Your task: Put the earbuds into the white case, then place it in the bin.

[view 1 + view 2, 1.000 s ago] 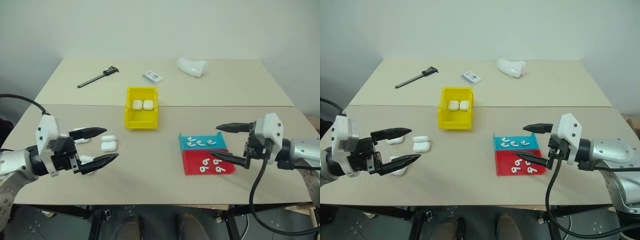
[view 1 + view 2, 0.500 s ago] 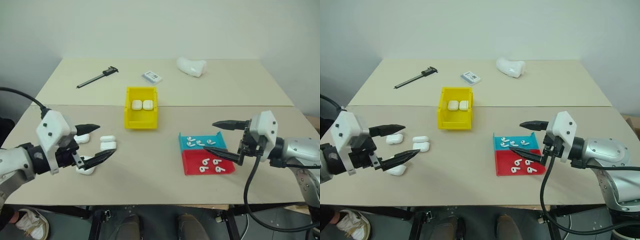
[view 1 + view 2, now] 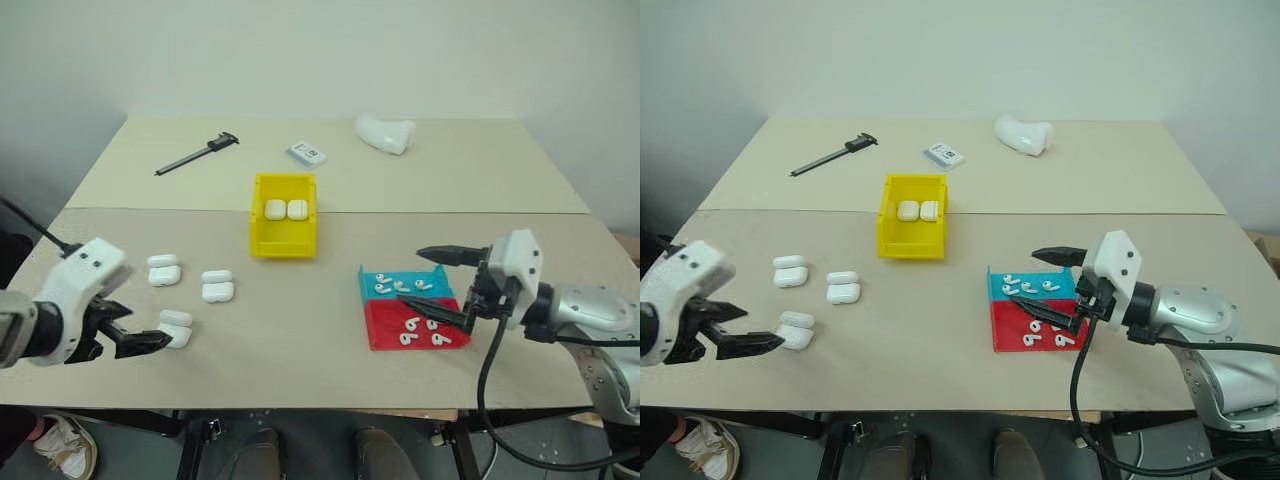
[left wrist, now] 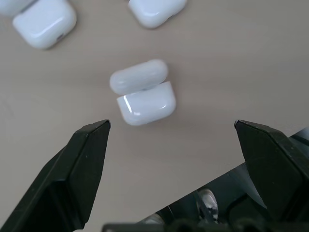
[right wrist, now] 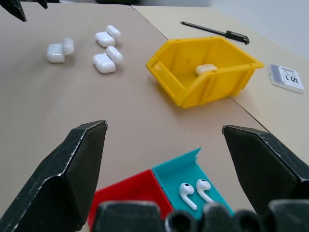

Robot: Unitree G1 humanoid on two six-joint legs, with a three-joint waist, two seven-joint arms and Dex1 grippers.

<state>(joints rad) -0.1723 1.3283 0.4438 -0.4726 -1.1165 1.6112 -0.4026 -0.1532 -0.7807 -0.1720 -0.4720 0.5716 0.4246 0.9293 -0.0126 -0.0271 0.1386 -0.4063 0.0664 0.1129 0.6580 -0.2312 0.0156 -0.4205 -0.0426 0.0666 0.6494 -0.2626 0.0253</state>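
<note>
Earbuds [image 3: 398, 287] are spread in trays under the right gripper [image 3: 427, 281] (jaws wide, empty); the left gripper's [image 4: 171, 128] jaws are likewise spread above a case [image 4: 143, 90].

The small white card [image 5: 286, 77] beyond the bin reads "1".

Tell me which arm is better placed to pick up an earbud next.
Right. Its open end effector hangs over the blue and red trays holding the earbuds; the left end effector is by the open cases.

Even, soft overhead light, bright; faint shadows under the bin [image 3: 283, 228]. Small glare streak on the white case [image 4: 146, 103] in left wrist view. Head views sharp; near fingers slightly soft.
</note>
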